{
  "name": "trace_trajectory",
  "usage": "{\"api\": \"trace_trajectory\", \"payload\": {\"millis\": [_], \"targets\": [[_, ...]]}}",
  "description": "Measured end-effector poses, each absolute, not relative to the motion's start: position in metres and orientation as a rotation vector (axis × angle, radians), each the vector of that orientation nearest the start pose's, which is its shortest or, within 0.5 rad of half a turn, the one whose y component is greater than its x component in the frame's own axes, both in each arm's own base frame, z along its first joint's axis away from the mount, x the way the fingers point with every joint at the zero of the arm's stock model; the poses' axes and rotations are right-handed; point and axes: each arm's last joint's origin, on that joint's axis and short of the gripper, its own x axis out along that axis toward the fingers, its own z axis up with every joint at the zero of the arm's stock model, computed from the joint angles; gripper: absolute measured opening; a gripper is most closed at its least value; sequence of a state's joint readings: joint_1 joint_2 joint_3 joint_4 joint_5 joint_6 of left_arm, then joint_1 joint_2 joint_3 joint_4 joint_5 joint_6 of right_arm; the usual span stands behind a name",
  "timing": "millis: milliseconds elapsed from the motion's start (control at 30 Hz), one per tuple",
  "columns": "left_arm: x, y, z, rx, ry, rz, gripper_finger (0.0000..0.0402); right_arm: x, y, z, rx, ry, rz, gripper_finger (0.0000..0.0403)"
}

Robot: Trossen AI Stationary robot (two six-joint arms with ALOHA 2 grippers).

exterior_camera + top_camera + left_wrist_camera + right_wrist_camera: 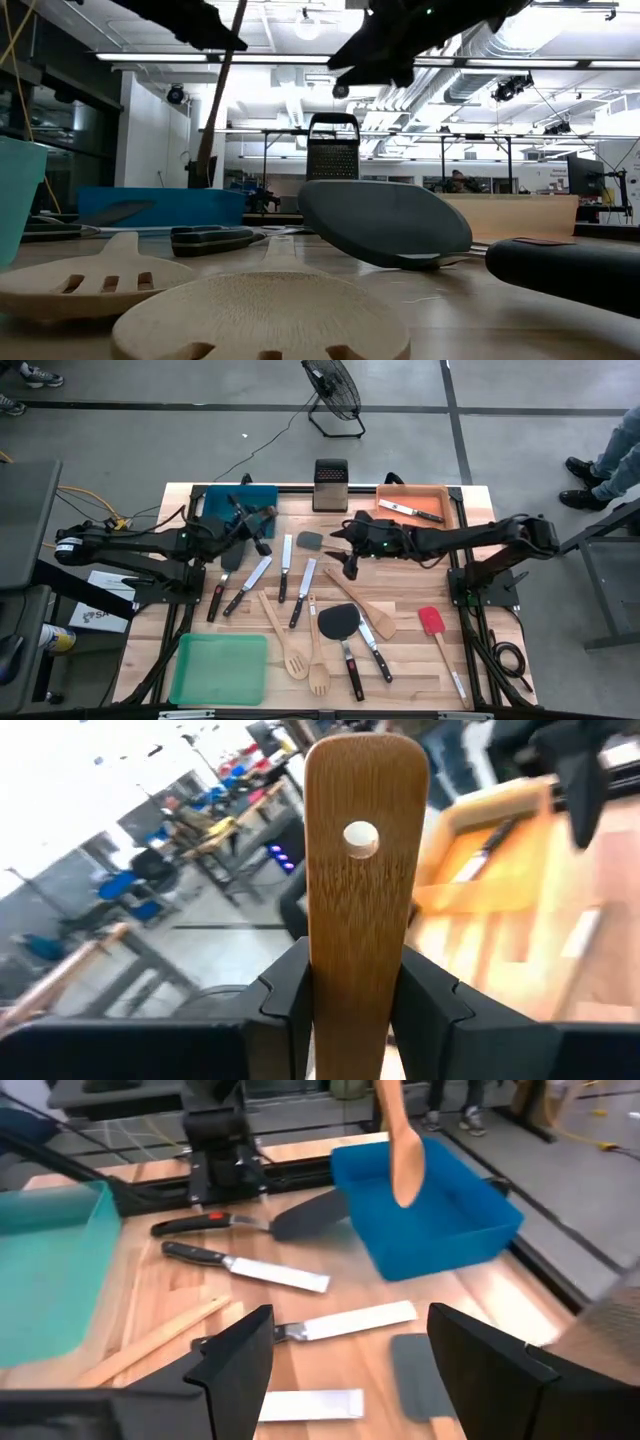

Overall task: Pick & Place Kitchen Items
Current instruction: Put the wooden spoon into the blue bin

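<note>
Left tool (350,1005) is clamped on a wooden spoon (362,870), holding it up over the blue tray (215,500) at the far left of the worktop (410,650). Right tool (348,555) hangs mid-worktop with fingers apart and nothing in them, above the grey spatula (309,541) and steel knives (303,592)

A pale wooden surface (400,660) with plank lines was seen. At 11 o'clock a blue tray (215,500) was noted, at 1 o'clock an orange tray (445,500), at 7 o'clock a green tray (215,670). A red spatula (431,622) lay at 4 o'clock. Brown grained wood marked the spoon (360,890).
</note>
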State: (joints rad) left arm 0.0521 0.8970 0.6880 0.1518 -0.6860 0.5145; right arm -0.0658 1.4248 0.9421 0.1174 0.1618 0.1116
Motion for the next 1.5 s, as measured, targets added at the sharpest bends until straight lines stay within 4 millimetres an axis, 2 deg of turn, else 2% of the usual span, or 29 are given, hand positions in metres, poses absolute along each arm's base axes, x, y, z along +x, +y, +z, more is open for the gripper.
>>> {"api": "trace_trajectory", "payload": {"millis": [133, 300, 533, 700, 933, 1133, 1500], "targets": [[0.195, 0.031, 0.306, 0.578, 0.357, 0.782, 0.0096, 0.307, -0.026, 0.277, 0.082, 0.355, -0.283, 0.0254], [0.199, 0.038, 0.293, 0.626, 0.512, 0.914, 0.0096, 0.304, -0.027, 0.276, 0.074, 0.388, -0.321, 0.0254], [0.206, 0.071, 0.268, 0.619, 0.707, 0.985, 0.0096, 0.304, -0.027, 0.276, 0.093, 0.384, -0.325, 0.0254], [0.207, 0.099, 0.255, 0.569, 0.766, 0.931, 0.0096, 0.304, -0.027, 0.276, 0.093, 0.384, -0.325, 0.0254], [0.201, 0.128, 0.245, 0.525, 0.821, 0.86, 0.0096, 0.304, -0.027, 0.276, 0.092, 0.385, -0.324, 0.0254], [0.194, 0.139, 0.241, 0.556, 0.826, 0.691, 0.0096, 0.303, -0.027, 0.274, 0.089, 0.401, -0.325, 0.0254], [0.18, 0.153, 0.233, 0.567, 0.899, 0.555, 0.0096, 0.303, -0.027, 0.273, 0.088, 0.409, -0.325, 0.0254]]}}
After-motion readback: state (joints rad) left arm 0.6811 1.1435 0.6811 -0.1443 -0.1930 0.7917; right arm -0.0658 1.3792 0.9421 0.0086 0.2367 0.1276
